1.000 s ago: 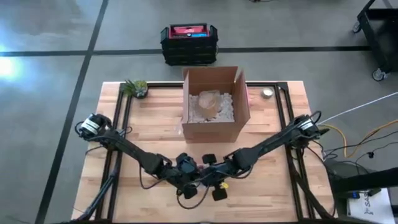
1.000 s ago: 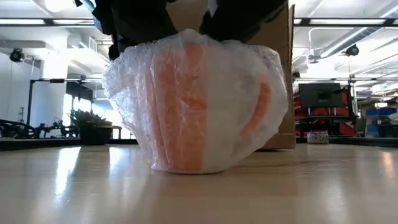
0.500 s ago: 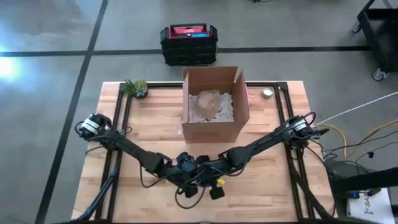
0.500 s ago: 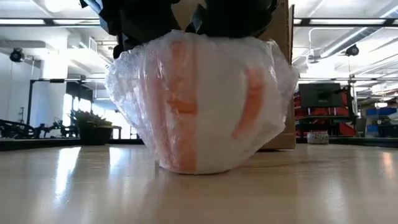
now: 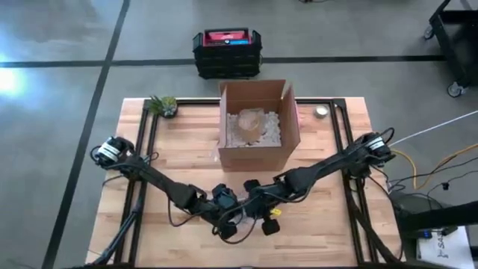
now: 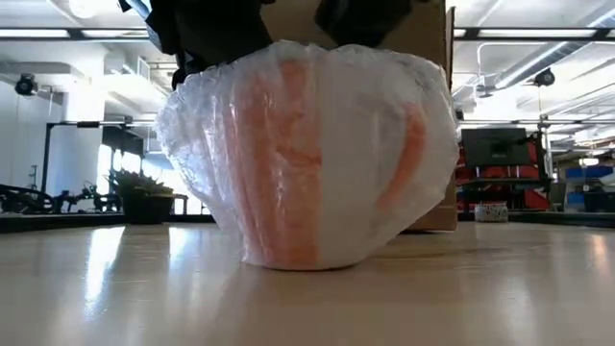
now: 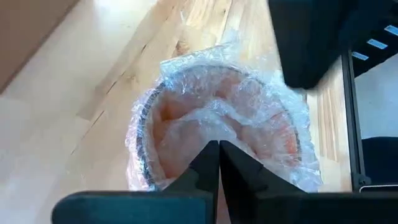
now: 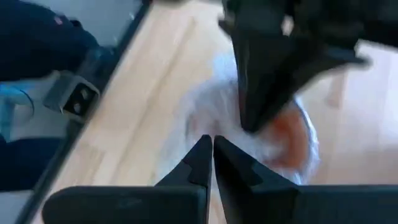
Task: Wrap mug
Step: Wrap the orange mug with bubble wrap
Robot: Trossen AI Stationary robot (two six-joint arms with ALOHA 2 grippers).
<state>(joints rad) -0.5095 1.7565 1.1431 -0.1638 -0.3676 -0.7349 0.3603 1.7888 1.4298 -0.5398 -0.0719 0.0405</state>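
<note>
An orange mug [image 6: 288, 163] wrapped in clear plastic wrap [image 6: 384, 115] stands upright on its base near the table's near edge. In the left wrist view the wrap [image 7: 186, 81] is gathered over the mug's mouth. My left gripper [image 7: 219, 148] is shut above the mug, on the wrap. My right gripper [image 8: 208, 144] is also shut, above the mug [image 5: 243, 217]. From above, both grippers [image 5: 233, 218] [image 5: 260, 212] hide most of the mug. My left gripper pinches a fold of the wrap [image 7: 210, 127] gathered over the mug's mouth, between its two fingertips. It comes from above, slanting down. The mug stands on the table. My right gripper's shut tips are over the wrap's edge [image 8: 205, 118]; I cannot tell whether they touch it.
An open cardboard box [image 5: 287, 138] stands at the table's far middle, with packing bits and another wrapped thing [image 5: 250, 123] inside. A small plant [image 5: 164, 104] is at the far left, a small round thing [image 5: 321, 112] at the far right. A black crate [image 5: 226, 52] is on the floor.
My right gripper has gone toward the table's left over the mug, then back toward the right. The wrapped mug has turned a little with it and turned back, its handle side swinging inward and out again. The wrap's upper right part now stands fuller.
</note>
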